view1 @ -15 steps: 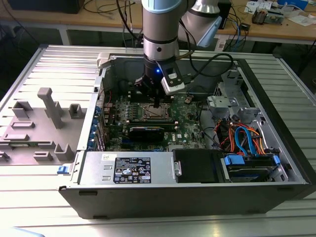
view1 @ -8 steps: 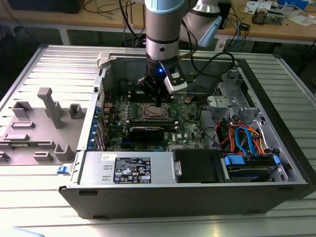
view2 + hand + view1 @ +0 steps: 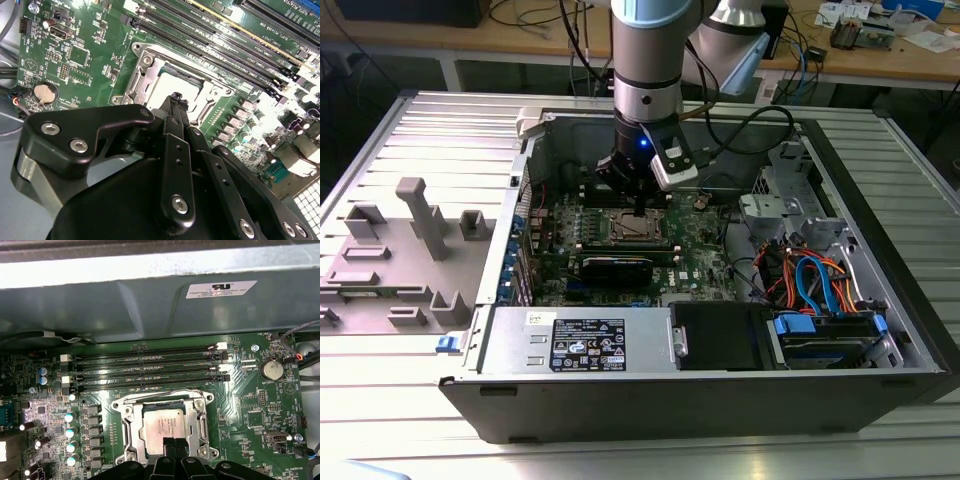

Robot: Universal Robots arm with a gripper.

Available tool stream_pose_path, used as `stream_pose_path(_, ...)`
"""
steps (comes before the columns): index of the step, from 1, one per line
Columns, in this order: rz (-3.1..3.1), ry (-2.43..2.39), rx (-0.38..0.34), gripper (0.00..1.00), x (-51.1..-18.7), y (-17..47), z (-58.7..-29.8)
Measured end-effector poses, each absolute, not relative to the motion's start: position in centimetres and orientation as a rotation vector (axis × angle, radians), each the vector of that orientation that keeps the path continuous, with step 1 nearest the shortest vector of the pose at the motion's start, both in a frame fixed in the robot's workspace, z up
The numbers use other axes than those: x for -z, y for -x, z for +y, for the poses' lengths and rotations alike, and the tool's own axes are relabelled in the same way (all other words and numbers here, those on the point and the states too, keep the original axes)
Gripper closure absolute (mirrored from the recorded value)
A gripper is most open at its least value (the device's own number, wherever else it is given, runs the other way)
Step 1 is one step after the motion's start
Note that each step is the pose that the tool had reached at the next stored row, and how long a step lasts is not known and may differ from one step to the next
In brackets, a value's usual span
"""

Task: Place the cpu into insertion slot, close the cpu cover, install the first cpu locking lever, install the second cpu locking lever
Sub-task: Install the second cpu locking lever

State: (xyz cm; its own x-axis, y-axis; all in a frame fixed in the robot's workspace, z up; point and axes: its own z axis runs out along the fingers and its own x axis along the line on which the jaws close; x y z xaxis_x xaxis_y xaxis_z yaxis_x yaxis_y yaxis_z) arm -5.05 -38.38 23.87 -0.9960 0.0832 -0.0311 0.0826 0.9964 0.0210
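Observation:
The cpu (image 3: 165,426), a silver-grey square chip, lies flat in the insertion slot (image 3: 172,67) on the green board. The cpu cover (image 3: 201,424), a metal frame with a square cut-out, lies down around the chip. A thin wire lever (image 3: 160,395) runs along one side of the socket. My gripper (image 3: 173,444) hangs just above the chip's edge, its two black fingers (image 3: 175,107) pressed together and shut, with nothing seen between them. In the exterior view the gripper (image 3: 638,206) stands straight over the socket (image 3: 638,228) inside the open computer case.
Long black memory slots (image 3: 145,371) run beside the socket, with a coin battery (image 3: 272,370) and capacitors (image 3: 70,432) nearby. A black card (image 3: 617,265), power supply (image 3: 580,340), coloured cables (image 3: 810,280) and case walls (image 3: 535,140) surround the board. A grey fixture (image 3: 415,245) lies at the exterior view's left.

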Motion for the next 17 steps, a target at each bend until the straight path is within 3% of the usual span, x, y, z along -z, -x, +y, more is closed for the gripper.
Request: stream_pose_path(17,3.107,-0.129,-0.031,0.89,-24.14,5.05,-38.37)
